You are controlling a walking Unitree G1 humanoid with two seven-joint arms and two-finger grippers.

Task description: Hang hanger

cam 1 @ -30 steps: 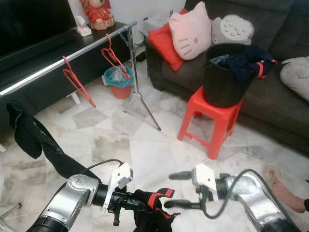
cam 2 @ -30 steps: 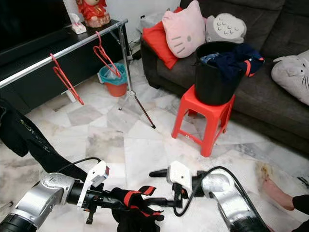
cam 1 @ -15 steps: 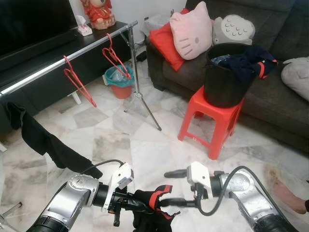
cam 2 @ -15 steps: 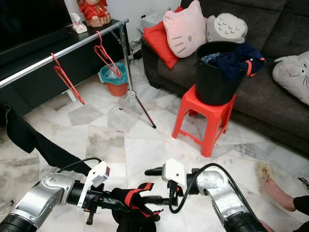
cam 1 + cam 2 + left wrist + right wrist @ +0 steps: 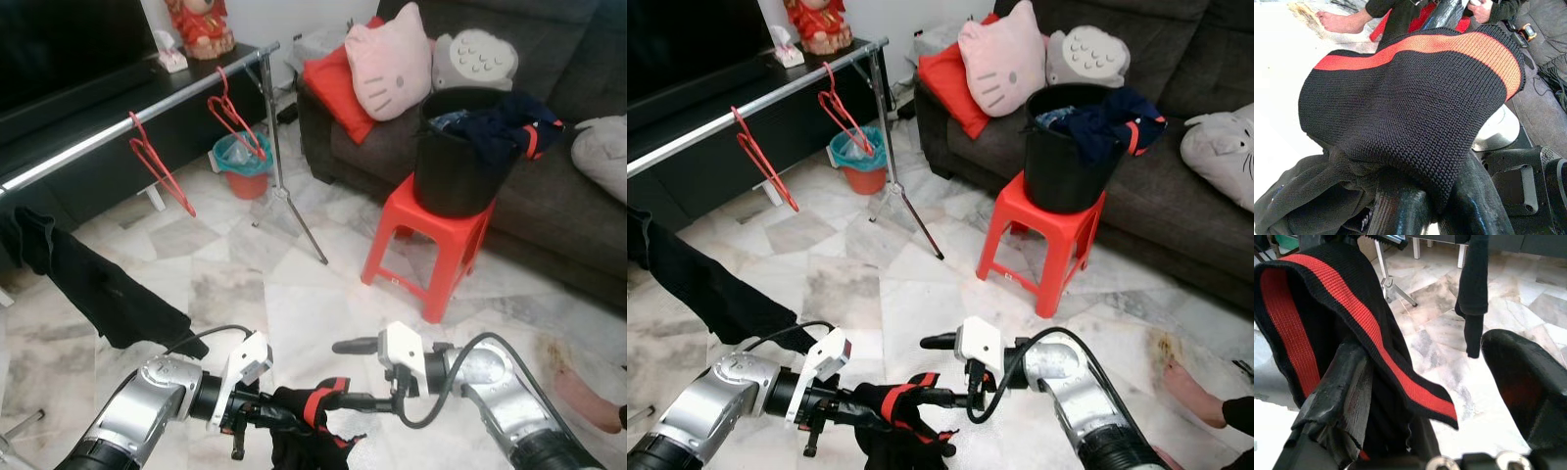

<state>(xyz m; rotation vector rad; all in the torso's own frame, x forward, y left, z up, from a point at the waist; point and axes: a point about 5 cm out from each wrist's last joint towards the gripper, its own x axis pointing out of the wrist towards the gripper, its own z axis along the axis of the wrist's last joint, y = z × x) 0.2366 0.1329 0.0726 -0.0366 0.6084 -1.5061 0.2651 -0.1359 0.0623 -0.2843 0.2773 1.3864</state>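
**Q:** Left eye view first: how far along are we with hanging?

**A:** By our reckoning, early. Two red hangers (image 5: 162,166) hang bare on the rail (image 5: 98,137) at upper left, well apart from our arms. A black cloth (image 5: 93,289) is draped over the rail's near end. We hold a black garment (image 5: 313,431) with red stripes low in front of us, over the marble floor (image 5: 245,284). No hanger is in either gripper, so we judge that taking a hanger, dressing it and returning it to the rail all remain.

**Q:** What are the grippers doing?

**A:** Our left gripper (image 5: 284,416) is closed on the garment, which bunches over its fingers (image 5: 1400,210) in the left wrist view. Our right gripper (image 5: 343,372) is spread wide. Its lower finger (image 5: 1337,391) is slipped into the striped cuff, and its upper finger (image 5: 1528,387) stands clear, so it pinches nothing.

**Q:** Any containers?

**A:** A black bucket (image 5: 456,166) stands on a red stool (image 5: 426,240) before the sofa (image 5: 578,88). More dark clothes (image 5: 500,117), one with a red band, spill over its rim. A small red bin (image 5: 240,166) with a teal liner stands beyond the rail's stand. We cannot tell what is in it.

**Q:** Anyone nearby?

**A:** A person's bare foot (image 5: 586,397) rests on the floor at lower right.
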